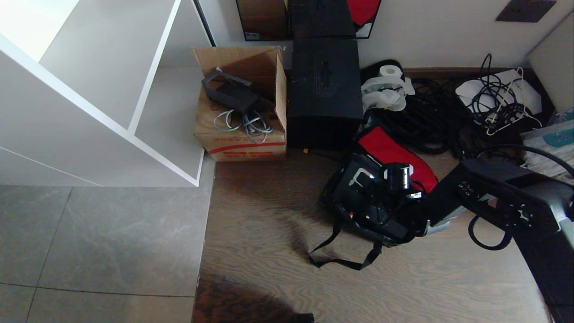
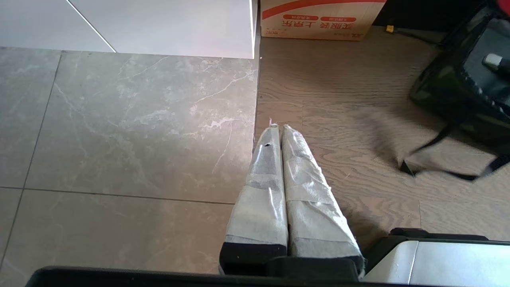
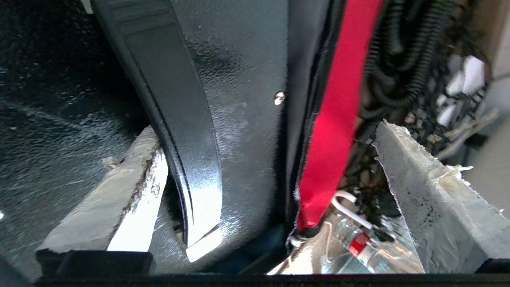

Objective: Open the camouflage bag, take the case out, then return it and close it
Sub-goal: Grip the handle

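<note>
The camouflage bag [image 1: 354, 224] lies open on the wood floor, its red-lined lid [image 1: 388, 150] folded back toward the cables. The black case [image 1: 365, 190] sits inside it, a silver bracket showing. My right arm [image 1: 493, 197] reaches down into the bag from the right. My right gripper [image 3: 265, 131] is open wide, and between its taped fingers lie the case's strap handle [image 3: 175, 119], the case's textured face and the red lining [image 3: 338, 119]. One finger [image 3: 119, 195] touches the handle's side. My left gripper [image 2: 277, 128] is shut and empty over the floor, left of the bag [image 2: 458, 91].
A brown carton [image 1: 242, 130] and a taller black box [image 1: 323, 94] stand behind the bag by the wall. Black cables [image 1: 430, 116], a paper roll [image 1: 389, 71] and a white hanger lie to the right. A white shelf unit [image 1: 89, 89] fills the left. The bag's strap [image 1: 345, 262] trails forward.
</note>
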{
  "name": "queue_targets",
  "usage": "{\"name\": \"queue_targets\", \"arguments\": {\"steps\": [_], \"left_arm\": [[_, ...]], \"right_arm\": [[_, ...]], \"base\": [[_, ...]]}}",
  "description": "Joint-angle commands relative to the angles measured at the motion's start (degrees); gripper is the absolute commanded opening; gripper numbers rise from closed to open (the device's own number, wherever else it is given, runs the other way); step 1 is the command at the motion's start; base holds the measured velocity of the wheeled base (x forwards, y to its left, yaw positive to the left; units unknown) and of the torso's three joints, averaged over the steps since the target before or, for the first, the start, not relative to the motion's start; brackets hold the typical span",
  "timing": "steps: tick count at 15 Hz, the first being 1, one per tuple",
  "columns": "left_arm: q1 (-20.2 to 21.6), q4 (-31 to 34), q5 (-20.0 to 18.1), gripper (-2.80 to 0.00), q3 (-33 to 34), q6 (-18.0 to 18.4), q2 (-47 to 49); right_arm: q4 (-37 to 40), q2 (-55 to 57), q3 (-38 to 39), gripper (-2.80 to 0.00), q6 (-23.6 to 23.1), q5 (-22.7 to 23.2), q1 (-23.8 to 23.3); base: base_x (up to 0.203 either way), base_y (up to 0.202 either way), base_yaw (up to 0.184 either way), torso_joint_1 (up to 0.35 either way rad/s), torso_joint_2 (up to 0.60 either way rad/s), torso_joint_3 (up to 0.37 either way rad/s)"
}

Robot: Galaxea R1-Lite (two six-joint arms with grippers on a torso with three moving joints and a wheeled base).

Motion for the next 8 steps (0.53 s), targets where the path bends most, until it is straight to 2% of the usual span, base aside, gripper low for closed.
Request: {"name": "queue_targets", "arguments": {"steps": [1, 4, 5, 6, 8], "left_arm": [[0.0, -0.01, 0.0, -2.8, 0.0, -0.01, -0.02], [0.0, -0.01, 0.0, -2.8, 0.0, -0.01, -0.02], [0.0, -0.01, 0.0, -2.8, 0.0, -0.01, -0.02], [0.0, -0.01, 0.0, -2.8, 0.0, -0.01, -0.02], [0.0, -0.01, 0.0, -2.8, 0.0, -0.01, -0.02]], "right_arm": [[-0.71, 0.91, -1.43, 0.0, -0.34, -0.27, -0.18], [-1.08, 1.52, -1.27, 0.0, -0.33, -1.76, -0.18], [-0.96, 2.08, -1.25, -1.92, -0.15, -1.99, -0.18], [-0.83, 2.66, -0.96, -2.8, 0.07, -2.11, -0.18], [-0.85, 4.27, -0.86, -2.8, 0.37, -3.24, -0.14]], "base": [[0.0, 0.0, 0.0, 0.0, 0.0, 0.0], [0.0, 0.0, 0.0, 0.0, 0.0, 0.0], [0.0, 0.0, 0.0, 0.0, 0.0, 0.0], [0.0, 0.0, 0.0, 0.0, 0.0, 0.0], [0.0, 0.0, 0.0, 0.0, 0.0, 0.0]]}}
